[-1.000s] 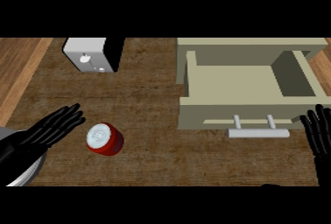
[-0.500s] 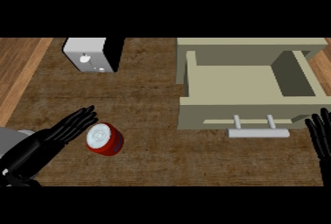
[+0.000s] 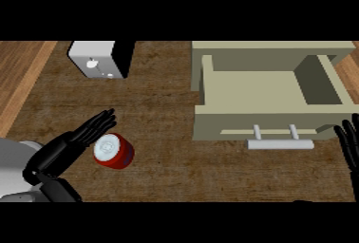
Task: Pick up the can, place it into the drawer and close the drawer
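Note:
A red can [image 3: 113, 150] with a white lid stands upright on the brown counter at lower left. My left hand [image 3: 67, 151] is open just left of it, with straight fingers reaching along the can's upper left side and nearly touching the lid. The beige drawer [image 3: 273, 90] stands pulled open at upper right, with nothing inside and a pale handle [image 3: 279, 143] on its front. Only the straight fingers of my right hand [image 3: 348, 144] show at the right edge, beside the drawer front.
A white and black appliance [image 3: 100, 58] stands at the back left of the counter. A lighter wooden strip [image 3: 21, 80] runs along the left edge.
My left hand has moved right and forward until its fingers reach the can. My right hand has slid slightly toward the right edge. The can and drawer have not moved.

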Motion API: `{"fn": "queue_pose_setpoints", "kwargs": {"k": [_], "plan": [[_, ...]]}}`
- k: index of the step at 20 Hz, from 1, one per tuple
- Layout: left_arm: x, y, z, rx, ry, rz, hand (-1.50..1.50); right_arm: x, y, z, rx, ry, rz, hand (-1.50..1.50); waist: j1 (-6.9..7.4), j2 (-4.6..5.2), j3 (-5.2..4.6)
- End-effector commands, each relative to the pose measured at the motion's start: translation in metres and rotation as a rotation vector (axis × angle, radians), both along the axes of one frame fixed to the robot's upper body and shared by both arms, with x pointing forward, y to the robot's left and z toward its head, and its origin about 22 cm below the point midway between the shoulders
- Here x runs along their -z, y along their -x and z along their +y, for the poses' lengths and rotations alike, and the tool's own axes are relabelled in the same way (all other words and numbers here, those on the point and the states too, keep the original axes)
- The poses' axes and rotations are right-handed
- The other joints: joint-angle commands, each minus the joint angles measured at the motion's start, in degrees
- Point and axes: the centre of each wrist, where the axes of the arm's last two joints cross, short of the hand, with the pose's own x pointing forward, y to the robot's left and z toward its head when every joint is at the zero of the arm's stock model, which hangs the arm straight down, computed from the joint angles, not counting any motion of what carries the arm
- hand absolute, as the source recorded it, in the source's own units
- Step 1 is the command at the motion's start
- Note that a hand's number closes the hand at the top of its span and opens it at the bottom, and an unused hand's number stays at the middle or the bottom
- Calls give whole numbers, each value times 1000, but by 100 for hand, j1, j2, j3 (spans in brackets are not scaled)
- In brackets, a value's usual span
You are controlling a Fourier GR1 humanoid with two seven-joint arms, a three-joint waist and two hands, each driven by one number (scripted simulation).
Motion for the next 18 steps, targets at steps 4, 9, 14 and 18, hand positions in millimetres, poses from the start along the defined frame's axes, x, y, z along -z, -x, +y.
{"fn": "queue_pose_setpoints", "kwargs": {"k": [4,9,14,18], "plan": [[34,-5,38,-19,-9,10,-150,2,6,-5,-14,-14,-12,-150,-17,3,-3],[39,-19,37,-45,-29,0,-150,-12,-5,4,-11,4,3,-150,-5,1,-3],[74,-35,44,-43,-70,22,-150,3,-12,6,-23,0,-2,-150,-36,16,-6],[69,-19,70,-36,-41,37,-150,0,-5,-9,-6,-7,-15,-150,-5,1,-2]]}}
